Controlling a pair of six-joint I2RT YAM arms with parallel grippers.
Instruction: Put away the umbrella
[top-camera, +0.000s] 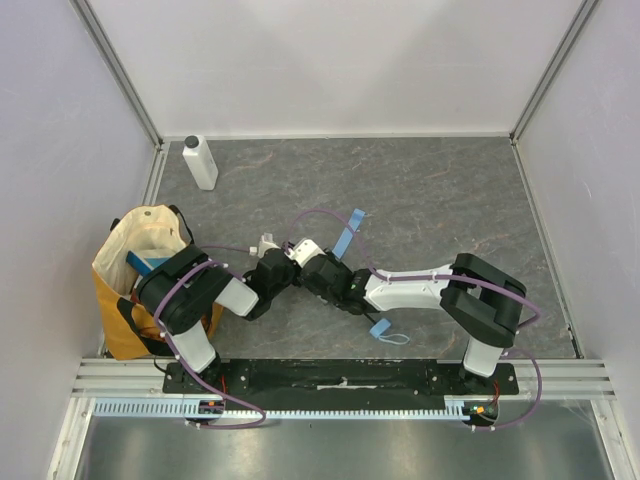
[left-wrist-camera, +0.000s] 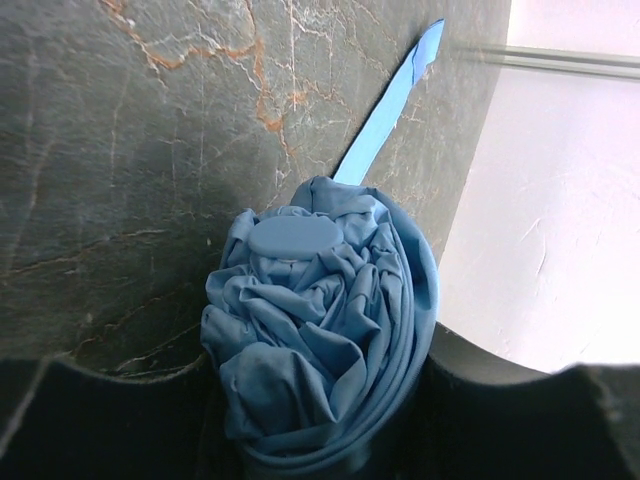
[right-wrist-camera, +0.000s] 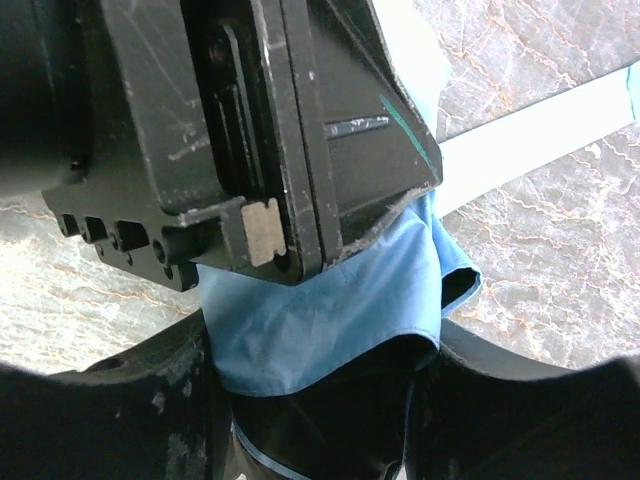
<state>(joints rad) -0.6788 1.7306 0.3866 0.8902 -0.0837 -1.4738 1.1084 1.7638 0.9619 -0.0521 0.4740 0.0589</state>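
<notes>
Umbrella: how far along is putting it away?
Done: the umbrella is collapsed, its canopy bunched into a bundle. In hand: the left gripper grips that bundle over the table, and the right gripper has fabric between its fingers; its grip is unclear. Left: the strap trails loose, unfastened, and the umbrella is not yet in the tote bag, if that's its home.

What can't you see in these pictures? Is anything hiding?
- Left wrist view: the umbrella runs off the bottom edge between the left fingers; its handle is unseen.
- Top view: the left arm and right arm cover the umbrella; only its strap and handle show.
- Right wrist view: the left arm blocks most; whether the right fingers pinch cloth is unclear.
- Top view: the blue thing in the bag is too small to name.
</notes>
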